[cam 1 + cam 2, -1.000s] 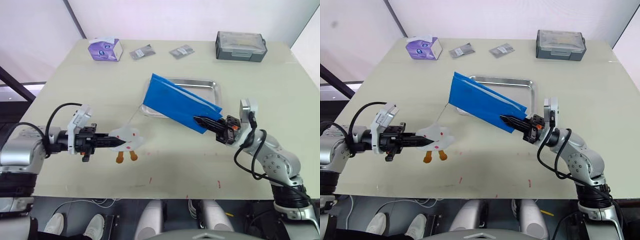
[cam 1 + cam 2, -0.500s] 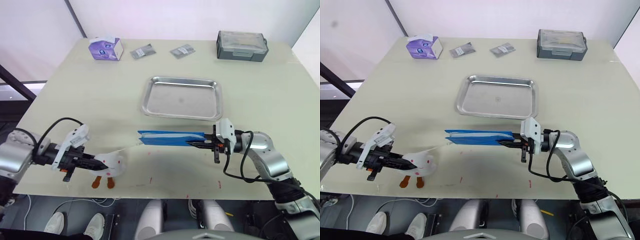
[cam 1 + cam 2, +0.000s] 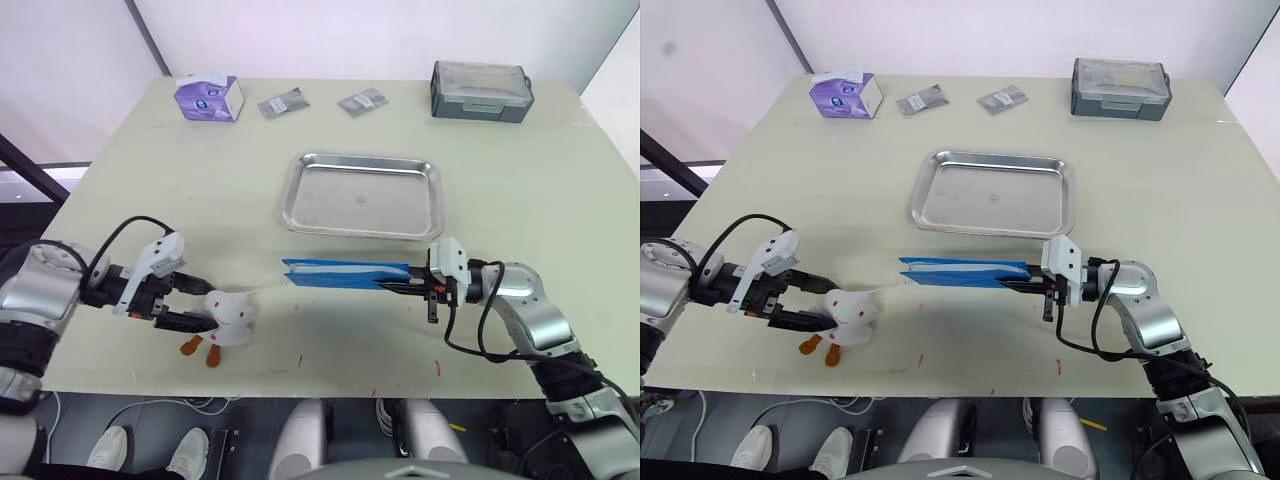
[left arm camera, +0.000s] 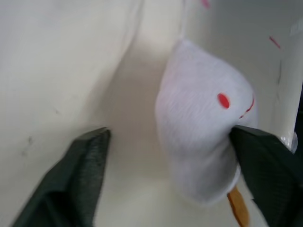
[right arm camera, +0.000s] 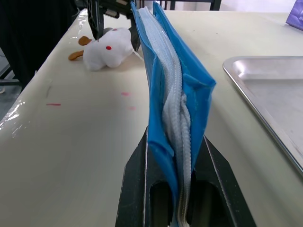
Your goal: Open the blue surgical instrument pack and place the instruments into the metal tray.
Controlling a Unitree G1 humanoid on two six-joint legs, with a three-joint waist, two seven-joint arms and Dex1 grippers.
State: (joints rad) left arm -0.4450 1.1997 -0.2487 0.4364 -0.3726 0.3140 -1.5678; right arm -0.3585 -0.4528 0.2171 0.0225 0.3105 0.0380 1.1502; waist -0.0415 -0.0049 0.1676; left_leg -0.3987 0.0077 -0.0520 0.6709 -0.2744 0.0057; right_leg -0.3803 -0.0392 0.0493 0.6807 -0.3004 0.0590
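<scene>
Since half a second ago, my left gripper point(image 3: 196, 304) is sitting a little further from the near table edge, with the white plush toy point(image 3: 229, 312) moved along with it, while the blue surgical instrument pack point(image 3: 345, 274) is staying almost where it was. One second ago I was holding the pack tilted up over the metal tray point(image 3: 363, 195); now I am holding it low and edge-on just above the cream table point(image 3: 150, 170), at 6 o'clock from the tray and clear of its near rim. My right gripper point(image 3: 404, 285) is clamping the pack's right end, fingers pressed tight against both blue faces, and the white zipper point(image 5: 175, 118) is running along the upturned edge between them. My left gripper is standing partly open, with one finger point(image 4: 265, 165) touching the toy's side and the other held apart from it, so I am not squeezing it. The toy is lying at 9 o'clock from the pack, with orange feet and small red spots, and a thin pale cord is running from it to the pack's left end. The tray is lying bare at the table's centre. At the far edge are sitting a purple-white tissue box point(image 3: 209, 98) at 11 o'clock, two small foil packets point(image 3: 285, 104) at 12, and a grey lidded plastic box point(image 3: 481, 92) at 1 o'clock.
</scene>
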